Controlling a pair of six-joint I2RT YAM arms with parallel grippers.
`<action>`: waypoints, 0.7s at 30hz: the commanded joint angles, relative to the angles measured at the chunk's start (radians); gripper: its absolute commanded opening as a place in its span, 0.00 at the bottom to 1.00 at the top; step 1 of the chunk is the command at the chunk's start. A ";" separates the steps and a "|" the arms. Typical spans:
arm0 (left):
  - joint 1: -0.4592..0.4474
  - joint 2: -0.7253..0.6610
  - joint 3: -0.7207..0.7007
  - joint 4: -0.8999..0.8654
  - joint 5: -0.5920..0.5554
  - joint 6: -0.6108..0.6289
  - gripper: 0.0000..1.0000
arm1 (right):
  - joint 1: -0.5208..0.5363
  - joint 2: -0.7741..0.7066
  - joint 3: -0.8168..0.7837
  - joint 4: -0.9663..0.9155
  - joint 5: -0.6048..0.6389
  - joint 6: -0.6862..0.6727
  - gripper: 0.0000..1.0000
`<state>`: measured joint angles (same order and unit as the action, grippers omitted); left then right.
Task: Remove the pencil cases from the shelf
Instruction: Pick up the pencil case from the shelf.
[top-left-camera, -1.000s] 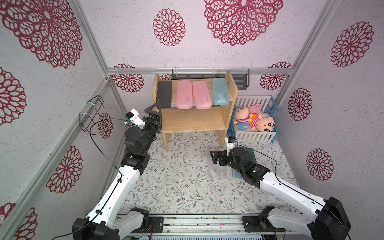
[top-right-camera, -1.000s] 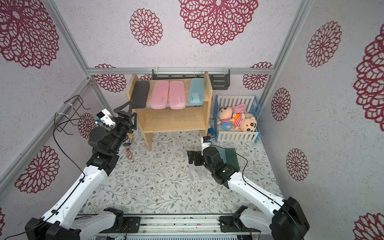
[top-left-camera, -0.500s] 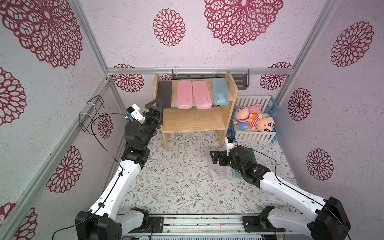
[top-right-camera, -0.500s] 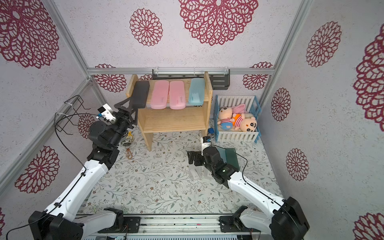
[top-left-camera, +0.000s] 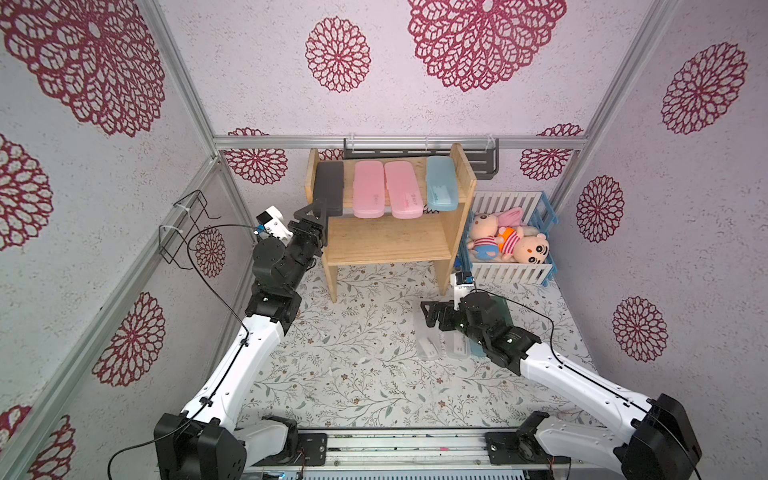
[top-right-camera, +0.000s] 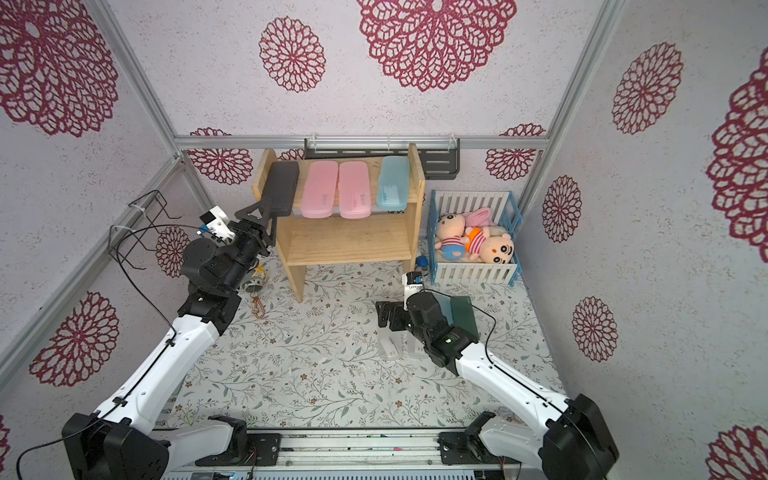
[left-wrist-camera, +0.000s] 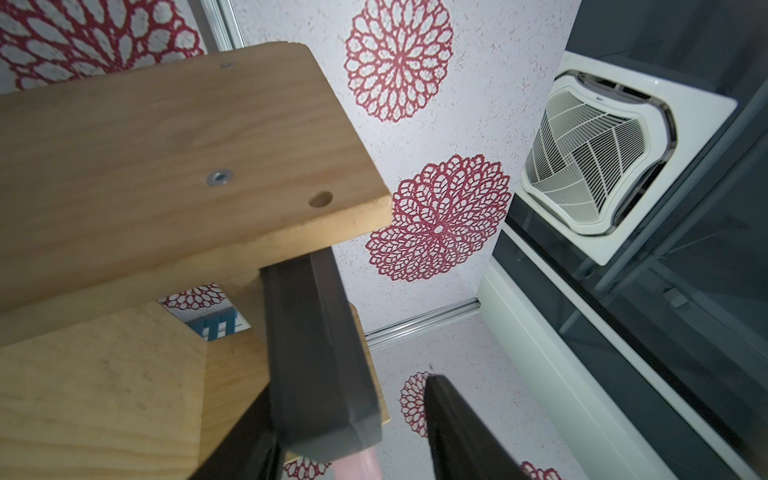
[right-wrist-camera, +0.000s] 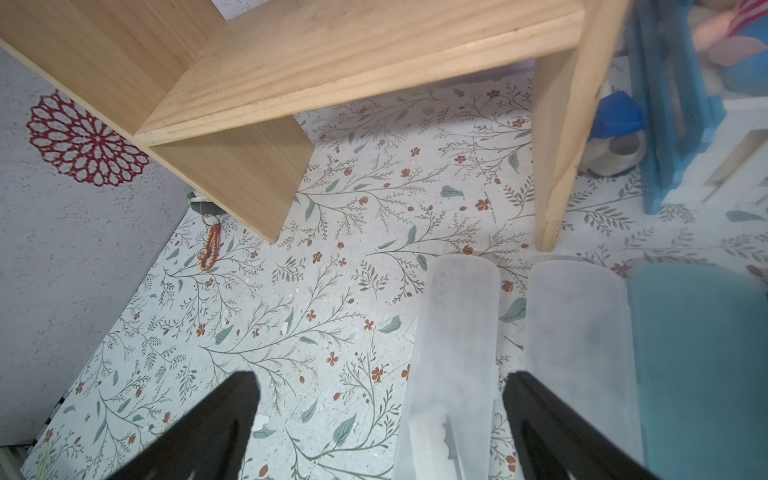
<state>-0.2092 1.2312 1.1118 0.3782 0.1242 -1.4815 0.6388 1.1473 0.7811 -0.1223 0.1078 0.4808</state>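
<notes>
Up on the top board of the wooden shelf (top-left-camera: 390, 239): black pencil case (top-left-camera: 329, 187), two pink pencil cases (top-left-camera: 368, 189), light blue pencil case (top-left-camera: 441, 183), side by side, near ends poking out over the front edge. Four left to take down, by the look of it.

Left tool (top-left-camera: 318, 210) around the near end of the black one, fairly narrow but not pinched tight yet. Right tool (top-left-camera: 428, 316) wide, holding nothing, low over two frosted clear pencil cases (right-wrist-camera: 457, 332) lying on the tabletop (top-left-camera: 353, 374), with a dark green pencil case (top-right-camera: 463, 318) near them.

Maybe a slip and a drop, from a pinch on only the tip of a long case. Maybe a sideways shove into the pink neighbour, from one finger landing before the other. Maybe a bump on the shelf's side panel, so close by.

Seen only from the left wrist: one finger (left-wrist-camera: 245, 440) touching the black case, bare gap before the other. Not clear from the top views. Seen only from the top views: the whole row, and both arms at once. Seen best from the right wrist: the frosted pair close up, half hidden under the arm from above.
</notes>
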 joint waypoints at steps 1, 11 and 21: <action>0.008 0.005 0.020 0.025 0.016 0.013 0.24 | -0.007 -0.010 0.040 0.005 0.004 -0.018 0.99; 0.011 -0.020 -0.003 0.011 -0.006 0.026 0.08 | -0.007 0.000 0.040 0.006 0.009 -0.018 0.99; 0.010 -0.104 -0.077 0.074 -0.045 0.132 0.00 | -0.005 -0.020 0.044 0.007 0.016 -0.016 0.99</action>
<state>-0.2070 1.1687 1.0382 0.3916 0.1028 -1.4193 0.6388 1.1473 0.7811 -0.1226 0.1097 0.4808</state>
